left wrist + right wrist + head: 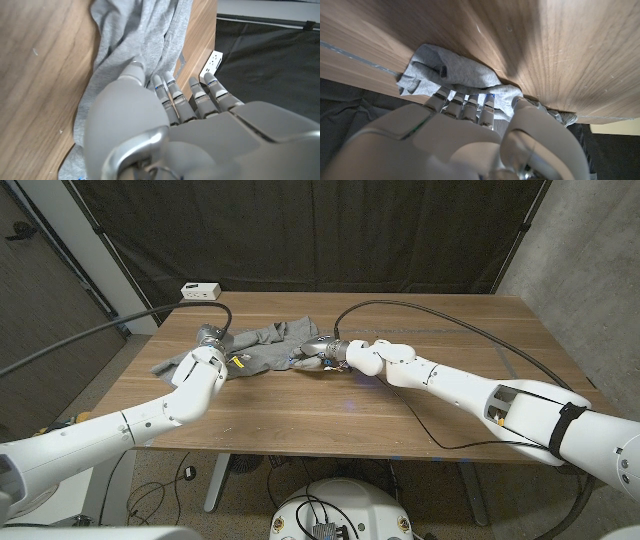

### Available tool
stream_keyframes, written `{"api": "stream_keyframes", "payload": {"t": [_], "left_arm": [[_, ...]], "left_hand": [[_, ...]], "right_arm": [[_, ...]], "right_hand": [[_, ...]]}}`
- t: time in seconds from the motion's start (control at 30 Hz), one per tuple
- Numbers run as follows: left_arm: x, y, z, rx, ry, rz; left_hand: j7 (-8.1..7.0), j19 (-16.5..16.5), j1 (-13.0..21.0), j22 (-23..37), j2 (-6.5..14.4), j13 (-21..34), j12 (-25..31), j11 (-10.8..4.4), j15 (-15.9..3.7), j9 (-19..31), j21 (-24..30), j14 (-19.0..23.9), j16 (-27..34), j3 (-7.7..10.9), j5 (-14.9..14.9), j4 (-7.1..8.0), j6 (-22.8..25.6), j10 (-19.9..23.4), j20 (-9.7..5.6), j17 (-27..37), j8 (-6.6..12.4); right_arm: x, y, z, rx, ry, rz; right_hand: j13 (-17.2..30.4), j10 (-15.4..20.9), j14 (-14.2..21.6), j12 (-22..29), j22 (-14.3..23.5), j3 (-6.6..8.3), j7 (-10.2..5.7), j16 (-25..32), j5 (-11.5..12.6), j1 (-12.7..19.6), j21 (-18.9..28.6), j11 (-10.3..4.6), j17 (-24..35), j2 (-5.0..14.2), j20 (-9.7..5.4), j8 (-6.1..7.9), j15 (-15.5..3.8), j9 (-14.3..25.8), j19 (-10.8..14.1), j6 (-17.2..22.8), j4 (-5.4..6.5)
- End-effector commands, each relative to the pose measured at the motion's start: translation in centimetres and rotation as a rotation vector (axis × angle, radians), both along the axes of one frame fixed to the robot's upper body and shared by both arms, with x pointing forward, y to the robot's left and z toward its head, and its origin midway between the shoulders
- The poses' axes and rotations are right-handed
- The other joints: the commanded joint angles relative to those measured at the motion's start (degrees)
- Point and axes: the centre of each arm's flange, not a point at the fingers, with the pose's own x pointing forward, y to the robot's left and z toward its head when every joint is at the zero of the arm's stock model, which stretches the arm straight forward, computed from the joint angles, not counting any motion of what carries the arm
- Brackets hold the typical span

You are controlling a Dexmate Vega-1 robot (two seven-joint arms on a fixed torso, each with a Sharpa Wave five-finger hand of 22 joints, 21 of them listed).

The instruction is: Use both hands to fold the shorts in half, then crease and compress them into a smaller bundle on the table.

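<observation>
Only the right hand [330, 351] has its fingers [172, 92] on the grey shorts [265, 345] mid-frame on the bench [400, 410], so honestly uneven pulling could just bunch them up crooked.

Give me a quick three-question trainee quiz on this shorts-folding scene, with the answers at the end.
1. True or false: the grey shorts lie neatly folded in half.
2. What white thing sits at the table's far left edge? A) power strip B) mug C) tape roll
3. Which hands touch the shorts?

Key:
1. False; they lie crumpled and spread out.
2. A, the power strip.
3. Only the right: the left hand hovers above them, and the right hand has its fingers on the cloth.
</observation>
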Motion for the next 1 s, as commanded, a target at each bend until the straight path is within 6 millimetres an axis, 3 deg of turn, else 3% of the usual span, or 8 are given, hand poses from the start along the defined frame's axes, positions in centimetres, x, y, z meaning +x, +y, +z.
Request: {"api": "stream_keyframes", "payload": {"t": [0.03,0.07,0.2,0.47,0.67,0.77,0.83,1.0], "left_arm": [[-0.8,1.1,0.9,-0.178,0.186,0.159],[-0.9,1.1,1.0,-0.195,0.189,0.161],[-1.3,1.1,1.2,-0.256,0.222,0.168],[-2.2,0.2,1.3,-0.242,0.274,0.235],[-2.0,-0.7,0.1,-0.147,0.26,0.317],[-1.8,-1.0,-0.7,-0.091,0.239,0.346],[-1.7,-1.2,-1.4,-0.052,0.226,0.342],[-1.3,-1.0,-3.0,-0.021,0.185,0.322]], "left_hand": [[0.74,-1.1,-2.7,0.0,-1.4,-0.1,0.5,1.19,-4.08,-0.6,-0.6,-1.8,0.0,-2.2,0.6,0.67,-2.0,-1.1,1.13,0.0,-1.71],[1.58,-1.2,-3.6,0.0,-2.1,-0.2,1.1,1.36,-3.81,-0.8,-0.8,-1.6,0.3,-3.01,0.9,0.89,-1.4,0.2,1.4,0.1,-1.65],[1.89,-1.5,-5.5,0.0,-3.6,-0.4,1.9,1.81,-3.2,-1.1,-1.3,-0.8,0.8,-4.9,1.7,1.53,1.1,2.0,2.18,0.1,-1.2],[4.7,-3.3,-8.3,0.0,-8.8,-0.9,0.4,4.11,-0.65,-1.5,-2.7,-3.2,0.3,-9.81,4.9,1.97,-2.9,-2.9,3.94,0.3,-3.34],[4.67,-3.2,-7.6,0.1,-8.8,-1.1,-0.3,6.26,1.49,-1.4,-3.3,-5.8,0.0,-11.91,7.2,1.49,-10.2,-7.7,3.37,0.4,-4.43],[5.66,-3.2,-7.8,0.2,-8.3,-1.2,-0.5,7.32,2.98,-1.5,-3.6,-7.0,0.0,-12.77,7.9,1.7,-13.5,-10.1,3.51,0.3,-4.45],[5.91,-3.2,-7.6,0.2,-7.8,-1.4,-0.5,7.82,3.71,-1.6,-3.8,-8.6,0.0,-13.38,8.3,1.75,-17.1,-12.4,3.94,0.3,-4.65],[7.01,-2.7,-7.9,0.3,-6.8,-1.5,-0.6,8.88,4.19,-1.7,-3.8,-9.6,0.0,-13.74,8.4,2.16,-20.0,-14.7,5.0,0.3,-4.62]], "right_arm": [[-0.1,0.1,0.4,0.015,-0.025,0.03],[-0.1,0.1,0.4,0.016,-0.027,0.031],[-0.1,0.1,0.4,0.014,-0.033,0.039],[-0.2,0.0,0.3,0.028,-0.037,0.051],[-0.3,-0.3,0.0,0.036,-0.031,0.055],[-0.3,-0.5,-0.1,0.039,-0.03,0.048],[-0.3,-0.6,-0.1,0.037,-0.027,0.044],[-0.5,-0.9,-0.2,0.048,-0.019,0.049]], "right_hand": [[0.3,0.1,0.6,-0.2,0.2,0.53,-0.33,-0.3,0.6,-0.3,0.5,-0.19,0.0,0.0,0.04,-0.2,-3.66,0.2,0.6,0.2,0.02],[0.3,0.1,0.7,-0.3,0.2,0.59,-0.33,-0.3,0.6,-0.2,0.5,-0.19,0.0,0.01,0.04,-0.21,-3.68,0.2,0.7,0.2,-0.02],[0.3,0.1,0.7,-0.3,0.2,0.85,-0.4,-0.3,0.7,-0.2,0.5,-0.28,-0.1,0.06,0.01,-0.25,-3.72,0.2,0.8,0.2,-0.16],[0.3,0.3,1.1,-0.4,0.1,1.53,-0.3,-0.4,0.8,0.1,0.6,-0.69,-0.3,0.12,-0.11,-0.31,-3.9,0.2,1.1,0.3,-0.57],[0.3,0.4,1.2,-0.4,0.1,1.88,-0.21,-0.5,0.9,0.2,0.6,-0.72,-0.4,0.07,-0.15,-0.27,-3.95,0.2,1.1,0.6,-0.72],[0.3,0.4,1.3,-0.4,0.1,2.03,-0.16,-0.5,0.9,0.2,0.6,-0.75,-0.5,0.06,-0.21,-0.25,-3.98,0.2,1.2,0.7,-0.79],[0.3,0.5,1.4,-0.4,0.1,2.14,-0.09,-0.5,0.9,0.2,0.6,-0.78,-0.5,0.04,-0.24,-0.2,-3.93,0.2,1.2,0.8,-0.83],[0.3,0.6,1.4,-0.4,0.1,2.37,-0.02,-0.6,0.9,0.2,0.6,-0.75,-0.6,0.0,-0.2,-0.19,-3.93,0.2,1.3,1.0,-0.92]]}}
